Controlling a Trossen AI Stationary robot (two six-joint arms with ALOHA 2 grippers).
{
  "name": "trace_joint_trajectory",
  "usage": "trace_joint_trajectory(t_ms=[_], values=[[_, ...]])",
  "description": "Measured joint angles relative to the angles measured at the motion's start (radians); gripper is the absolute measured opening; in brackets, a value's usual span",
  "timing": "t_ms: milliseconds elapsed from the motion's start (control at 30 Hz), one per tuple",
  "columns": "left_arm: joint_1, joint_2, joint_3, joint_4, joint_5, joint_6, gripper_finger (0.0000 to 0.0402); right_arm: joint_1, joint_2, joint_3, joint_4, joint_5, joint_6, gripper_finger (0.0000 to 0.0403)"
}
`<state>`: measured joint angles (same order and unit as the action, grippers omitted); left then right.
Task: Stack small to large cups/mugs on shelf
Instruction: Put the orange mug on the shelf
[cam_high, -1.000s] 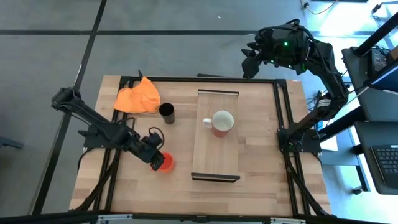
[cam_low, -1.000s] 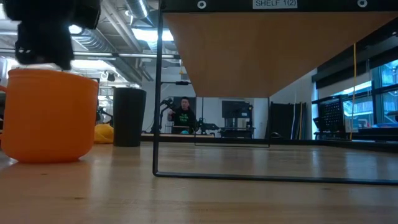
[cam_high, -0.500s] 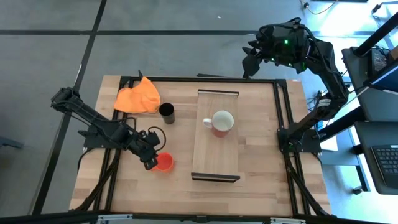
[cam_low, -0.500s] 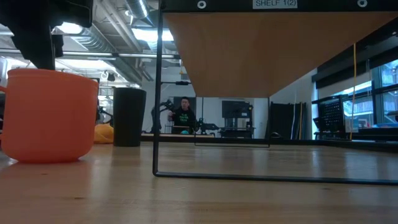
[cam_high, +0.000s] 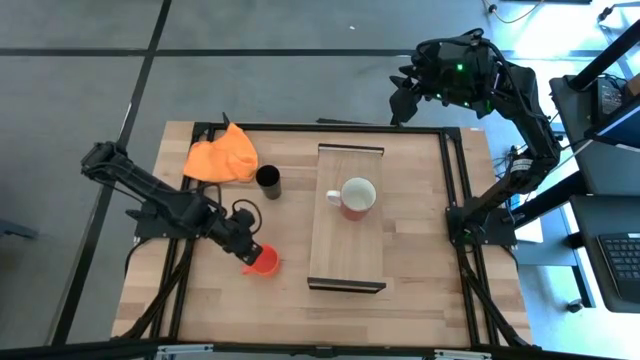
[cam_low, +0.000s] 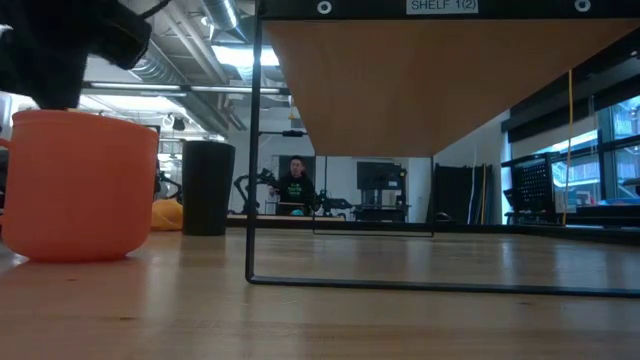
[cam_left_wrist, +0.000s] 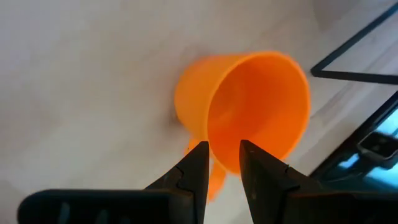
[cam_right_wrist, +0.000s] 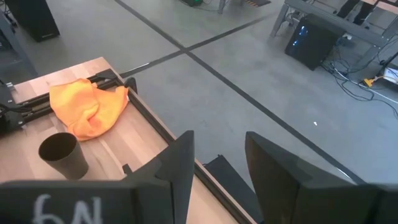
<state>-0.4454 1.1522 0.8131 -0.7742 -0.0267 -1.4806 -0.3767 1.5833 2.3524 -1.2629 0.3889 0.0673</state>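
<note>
The small orange mug (cam_high: 265, 263) stands on its base on the tabletop, left of the shelf (cam_high: 347, 260); it also shows in the low view (cam_low: 80, 185). My left gripper (cam_high: 250, 252) is at the mug's far-left rim, part open. The white-and-red mug (cam_high: 353, 197) stands on the shelf board. The black cup (cam_high: 268, 181) stands on the table near the orange cloth (cam_high: 220, 158). My right gripper (cam_high: 404, 98) waits open and empty, high beyond the table's far edge. My left gripper has the orange mug's rim (cam_left_wrist: 217, 160) between its two fingers, just above the handle (cam_left_wrist: 215, 182). One finger (cam_left_wrist: 198, 165) is outside the wall and one (cam_left_wrist: 252, 165) is inside. The fingers slant down from the table's left. The mug stands upright on the table.
The shelf's dark bracket frame (cam_low: 250, 150) stands right of the orange mug, with the board's underside (cam_low: 420, 80) overhead in the low view. A person (cam_low: 295, 185) is in the room behind the table. Bare tabletop (cam_high: 220, 300) lies near the front edge.
My left gripper has drawn back a little from over the orange mug toward the table's left edge, then come in again at the mug's rim, tipping as it went. The mug has stayed where it stood.
</note>
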Motion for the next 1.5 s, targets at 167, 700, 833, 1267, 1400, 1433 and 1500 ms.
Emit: trace_joint_trajectory(t_ms=[167, 700, 833, 1267, 1400, 1433, 1500], values=[[-0.056, 0.005, 0.0, 0.0, -0.014, -0.173, 0.0083, 0.0, 0.0, 0.0, 0.0, 0.0, -0.022, 0.0145], [-0.087, 0.157, -0.001, 0.038, -0.065, -0.351, 0.0083, 0.0, 0.0, -0.001, -0.003, 0.002, -0.055, 0.0145], [-0.087, 0.18, -0.001, 0.039, -0.068, -0.347, 0.0083, 0.0, 0.0, -0.001, -0.004, 0.002, -0.071, 0.0145], [-0.021, 0.183, 0.0, 0.038, -0.068, -0.256, 0.0008, -0.041, 0.0, -0.001, -0.01, 0.001, -0.07, 0.0145], [0.005, 0.179, 0.0, 0.045, -0.067, -0.212, 0.0005, -0.056, 0.0, -0.001, -0.034, 0.0, -0.069, 0.0145], [0.012, 0.174, 0.003, 0.044, -0.067, -0.2, 0.0005, -0.06, 0.0, -0.001, -0.038, 0.001, -0.069, 0.0145], [0.034, 0.156, 0.018, 0.041, -0.064, -0.164, 0.0005, -0.069, 0.0, -0.001, -0.053, 0.001, -0.068, 0.0145]])
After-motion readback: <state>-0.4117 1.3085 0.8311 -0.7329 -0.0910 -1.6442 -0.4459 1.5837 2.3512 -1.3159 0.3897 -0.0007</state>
